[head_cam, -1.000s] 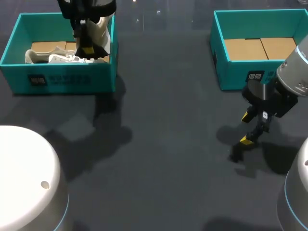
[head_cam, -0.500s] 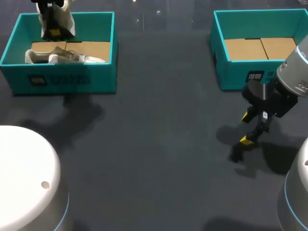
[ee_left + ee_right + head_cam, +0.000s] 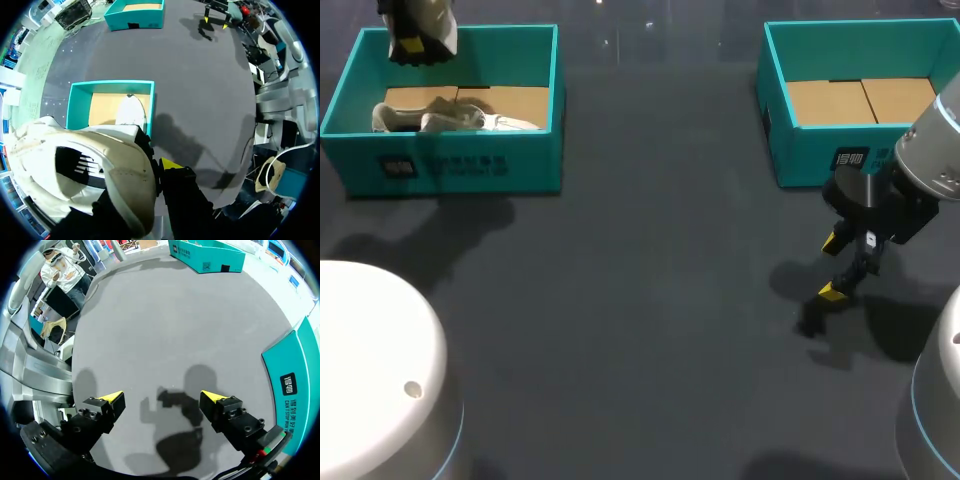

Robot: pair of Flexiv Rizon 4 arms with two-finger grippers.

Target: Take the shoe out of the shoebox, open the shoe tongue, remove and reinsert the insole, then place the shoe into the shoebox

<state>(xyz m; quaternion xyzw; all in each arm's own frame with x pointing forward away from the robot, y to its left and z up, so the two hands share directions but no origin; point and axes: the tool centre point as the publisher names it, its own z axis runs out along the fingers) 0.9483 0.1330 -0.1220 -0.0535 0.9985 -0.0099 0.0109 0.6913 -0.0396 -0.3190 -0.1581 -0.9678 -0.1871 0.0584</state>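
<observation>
My left gripper [image 3: 414, 40] is shut on a white shoe [image 3: 430, 18], held up over the far left corner of the left teal shoebox [image 3: 460, 165]. In the left wrist view the held shoe [image 3: 85, 175] fills the space beside my left gripper [image 3: 159, 167], with one yellow tip showing. The shoebox [image 3: 80, 100] lies below, with a second white shoe [image 3: 131, 111] in it. That second shoe [image 3: 440, 118] lies on the box's cardboard floor. My right gripper [image 3: 840, 266] hangs open and empty well above the table, in front of the right teal shoebox [image 3: 820, 150]. Nothing lies between its fingers in the wrist view [image 3: 164, 399].
The right shoebox's [image 3: 290, 375] cardboard floor holds nothing that I can see. The dark table [image 3: 650, 300] stretches between the two boxes. White rounded arm bases sit at the near left [image 3: 370, 370] and near right [image 3: 935, 400].
My left arm has carried the white shoe leftwards above the left box, towards the far left corner. My right arm has stayed put.
</observation>
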